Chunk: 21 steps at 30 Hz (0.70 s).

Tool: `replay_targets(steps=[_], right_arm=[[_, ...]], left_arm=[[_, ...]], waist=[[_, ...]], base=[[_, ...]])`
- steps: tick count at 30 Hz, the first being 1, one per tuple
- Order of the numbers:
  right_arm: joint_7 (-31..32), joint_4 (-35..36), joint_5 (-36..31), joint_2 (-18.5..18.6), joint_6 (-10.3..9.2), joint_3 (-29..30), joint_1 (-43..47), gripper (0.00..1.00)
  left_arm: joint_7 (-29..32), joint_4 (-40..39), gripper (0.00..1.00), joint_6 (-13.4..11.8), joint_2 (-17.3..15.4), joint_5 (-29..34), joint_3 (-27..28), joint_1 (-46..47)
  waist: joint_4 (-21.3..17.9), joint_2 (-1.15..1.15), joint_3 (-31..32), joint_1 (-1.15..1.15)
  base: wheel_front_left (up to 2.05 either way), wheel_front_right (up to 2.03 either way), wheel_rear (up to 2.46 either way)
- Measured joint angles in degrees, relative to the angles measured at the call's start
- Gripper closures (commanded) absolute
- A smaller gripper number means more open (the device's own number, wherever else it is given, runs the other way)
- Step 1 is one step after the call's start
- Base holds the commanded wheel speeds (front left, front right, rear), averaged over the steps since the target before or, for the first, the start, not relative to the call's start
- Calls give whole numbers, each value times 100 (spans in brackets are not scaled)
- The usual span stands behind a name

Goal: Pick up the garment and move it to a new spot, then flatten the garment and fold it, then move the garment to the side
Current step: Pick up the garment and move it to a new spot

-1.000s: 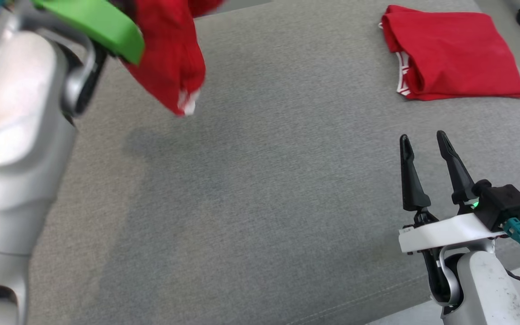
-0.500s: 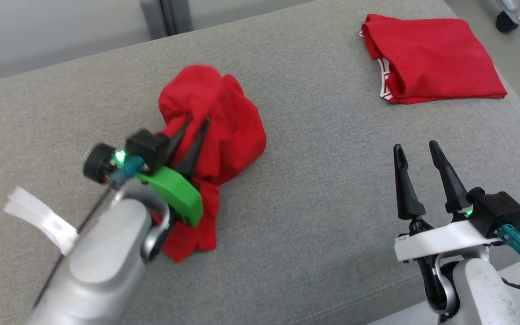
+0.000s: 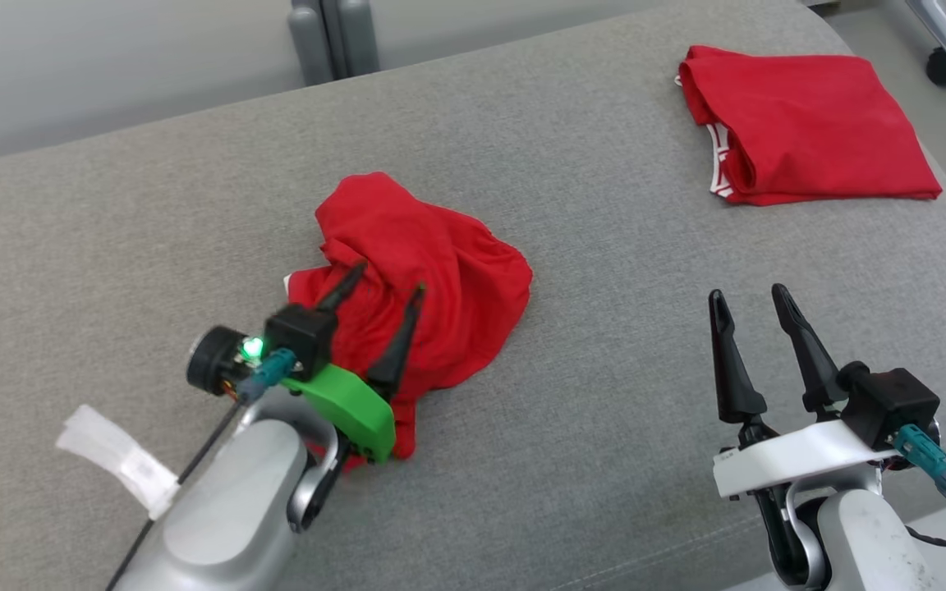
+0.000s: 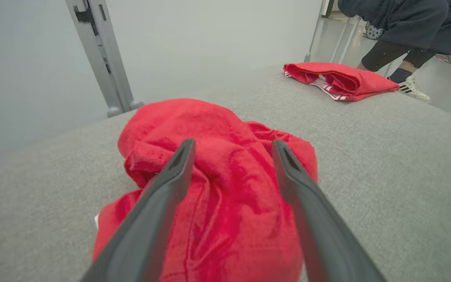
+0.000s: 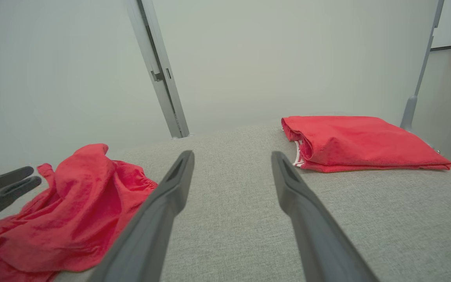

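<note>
1. The jaws of the left gripper (image 3: 389, 277) now stand spread; a moment ago they were pinching the cloth.
2. The wide grey woven cushion surface (image 3: 604, 345) now carries the load near its middle.
3. The crumpled red cloth garment (image 3: 448, 271) lies there in a heap, released, under the left fingers. I judge the move is done and flattening comes next.
4. The right gripper (image 3: 746, 292) stays spread and empty, well apart.

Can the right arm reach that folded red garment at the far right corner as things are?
Probably yes. The right gripper stands open, and only bare grey cushion lies between it and the folded red garment; nothing blocks the path.
</note>
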<state>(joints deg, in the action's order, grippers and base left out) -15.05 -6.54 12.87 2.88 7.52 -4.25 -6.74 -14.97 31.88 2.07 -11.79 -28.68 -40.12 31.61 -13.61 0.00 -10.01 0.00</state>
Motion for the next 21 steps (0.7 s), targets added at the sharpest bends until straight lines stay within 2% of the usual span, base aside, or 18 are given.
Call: replay_targets(steps=[7, 11, 21], right_arm=[[0, -53, -42, -3, 0, 115, 64, 0], [0, -75, -64, -2, 0, 159, 111, 0], [0, -152, -154, -3, 0, 254, 224, 0]], left_arm=[[-7, -1222, 0, -278, -289, 441, 1146, -621], [-7, -1653, 0, -422, -415, 688, 1880, -1122], [-7, -2276, 0, -479, -409, 1162, 3486, -2365]], waist=[[278, 0, 142, 0], [474, 0, 220, 0], [982, 0, 428, 0]], base=[[0, 0, 0], [0, 0, 0], [0, 0, 0]])
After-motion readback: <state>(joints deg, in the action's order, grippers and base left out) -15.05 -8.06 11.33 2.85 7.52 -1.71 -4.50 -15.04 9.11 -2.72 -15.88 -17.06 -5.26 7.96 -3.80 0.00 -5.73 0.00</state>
